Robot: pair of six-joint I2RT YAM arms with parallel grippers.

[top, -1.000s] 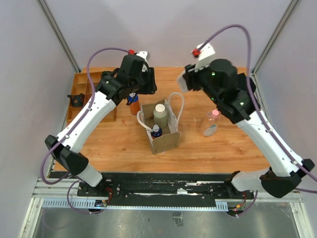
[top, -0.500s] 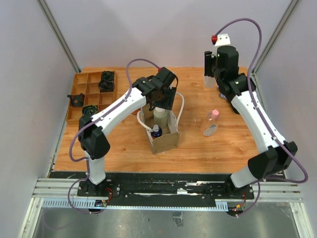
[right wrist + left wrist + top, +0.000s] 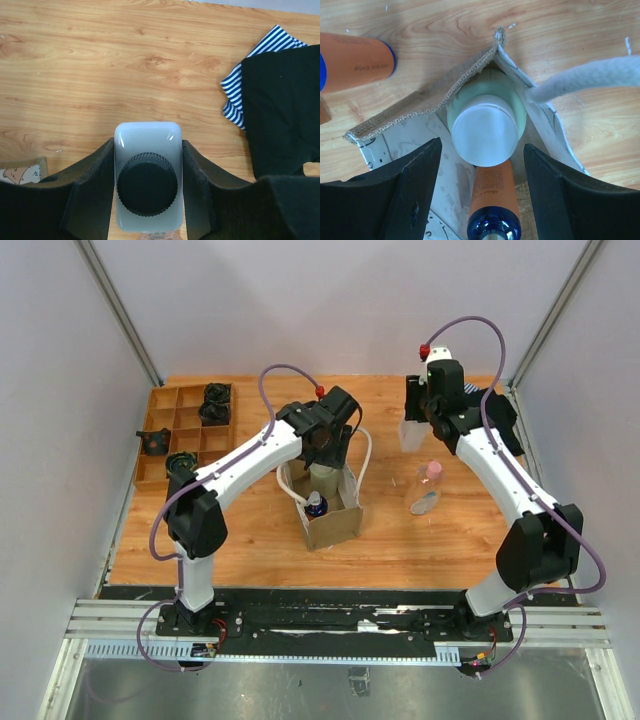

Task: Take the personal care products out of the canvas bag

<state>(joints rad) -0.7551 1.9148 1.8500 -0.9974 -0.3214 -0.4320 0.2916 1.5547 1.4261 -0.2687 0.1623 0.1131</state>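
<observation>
The canvas bag [image 3: 335, 523] stands open at mid-table with its white rope handle [image 3: 590, 80] flopped aside. Inside it stand an olive bottle with a cream cap [image 3: 482, 130] and an orange bottle with a blue cap [image 3: 492, 200]. My left gripper [image 3: 482, 150] hovers open right above them [image 3: 322, 452], its jaws on either side of the cream cap without touching it. Another orange bottle [image 3: 355, 60] stands on the table beside the bag. My right gripper [image 3: 147, 145] is shut on a white bottle with a black cap [image 3: 147, 190], held right of the bag [image 3: 412, 435]. A pink-capped clear bottle [image 3: 425, 490] stands on the wood.
A wooden compartment tray [image 3: 160, 425] with small black objects sits at the far left. A black garment with striped cloth [image 3: 280, 100] lies at the back right, close to my right arm [image 3: 500, 475].
My left arm came down over the bag's mouth, and its jaws widened. My right arm carried the white bottle to the right and slightly nearer.
</observation>
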